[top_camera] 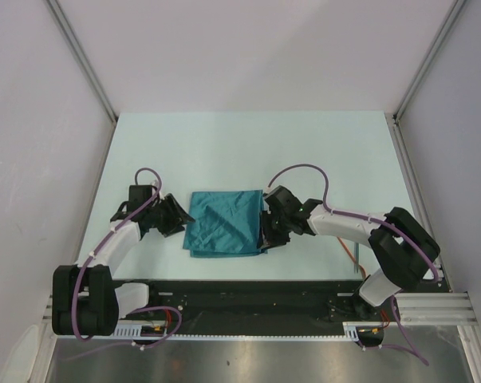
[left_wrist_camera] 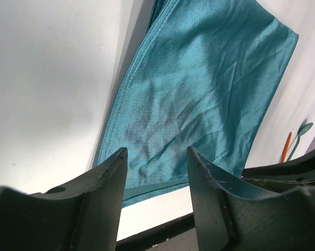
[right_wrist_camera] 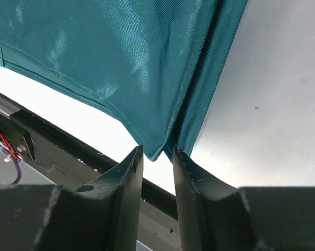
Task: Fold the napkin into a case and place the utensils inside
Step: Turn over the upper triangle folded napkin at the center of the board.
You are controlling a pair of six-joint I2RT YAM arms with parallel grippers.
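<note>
Folding is the step in hand: napkin (top_camera: pixel 224 223) lies mid-frame on the table (top_camera: pixel 248 152) as a rough layered square, not yet narrow. Left claw (left_wrist_camera: pixel 156 154) hovers spread at its left edge, gripping nothing. Right claw (right_wrist_camera: pixel 157 150) stands narrowly parted at the lower right corner, cloth tip at its mouth, seemingly unpinched. The next move likely calls for pinching one edge and carrying it across. Cloth is teal, fine-ribbed, sheeny, hemmed. Utensil (left_wrist_camera: pixel 287 147), thin and orange, lies far right.

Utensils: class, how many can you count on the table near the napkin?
2. An orange-red utensil and a green spoon lie side by side on the table beyond the napkin, near the right arm. Others may be hidden.
</note>
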